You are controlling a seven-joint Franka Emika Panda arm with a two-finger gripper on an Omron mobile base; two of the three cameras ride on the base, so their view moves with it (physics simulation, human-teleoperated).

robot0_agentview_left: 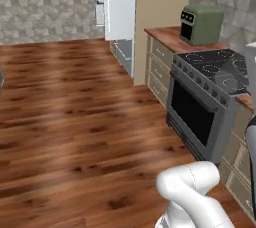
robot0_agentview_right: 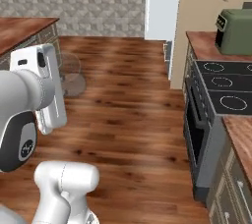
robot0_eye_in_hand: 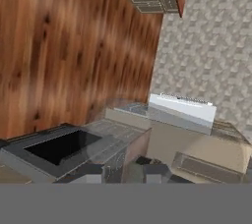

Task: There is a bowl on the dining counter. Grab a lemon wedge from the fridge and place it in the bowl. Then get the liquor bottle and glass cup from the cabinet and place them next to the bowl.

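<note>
In the hand view my gripper (robot0_eye_in_hand: 123, 171) is shut on a clear glass cup (robot0_eye_in_hand: 118, 120), whose see-through wall rises in front of the two dark fingertips (robot0_eye_in_hand: 91, 171). In the right base view the same glass cup (robot0_agentview_right: 72, 73) hangs over the wood floor, just right of my white hand (robot0_agentview_right: 42, 88), which hides the fingers. The white fridge (robot0_agentview_left: 120, 4) stands at the far end of the room with its door open. A wood-topped dining counter (robot0_agentview_right: 22, 26) shows at the left edge of the right base view.
A black-topped stove (robot0_agentview_left: 210, 87) with a dark oven window stands on the right. Beyond it a green toaster oven (robot0_agentview_left: 202, 22) sits on a wood counter over grey drawers. Wide wood floor (robot0_agentview_left: 75, 122) lies to the left. A stone wall closes the back.
</note>
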